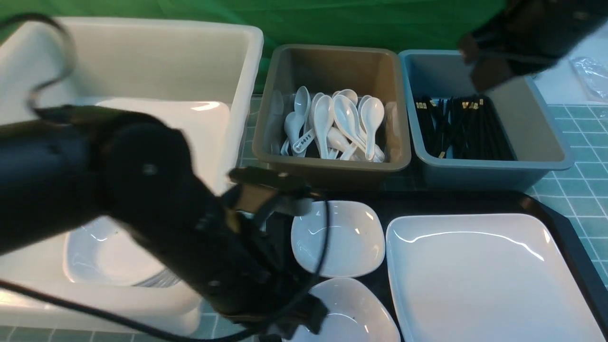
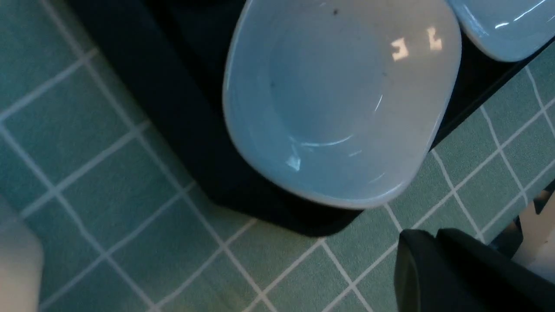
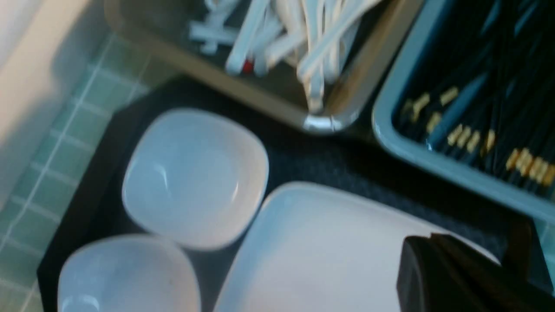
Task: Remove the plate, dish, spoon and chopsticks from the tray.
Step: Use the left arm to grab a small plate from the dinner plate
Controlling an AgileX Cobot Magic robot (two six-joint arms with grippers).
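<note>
On the black tray [image 1: 565, 223] lie the large white plate [image 1: 479, 275] and two small white dishes, one farther [image 1: 337, 237] and one nearer [image 1: 356, 313]. My left arm [image 1: 156, 209] reaches down beside the nearer dish [image 2: 342, 99]. Its gripper [image 2: 435, 234] is shut and empty, over the green mat just off the tray's corner. My right arm [image 1: 522, 38] hangs blurred above the blue tub. The right gripper [image 3: 430, 236] is shut and empty above the plate's [image 3: 325, 251] far edge. I see no spoon or chopsticks on the tray.
A big white tub [image 1: 142, 57] at the left holds plates and dishes. Behind the tray, a brown tub [image 1: 332, 61] holds several white spoons and a blue tub [image 1: 536, 137] holds several black chopsticks. A green checked mat [image 1: 589, 185] covers the table.
</note>
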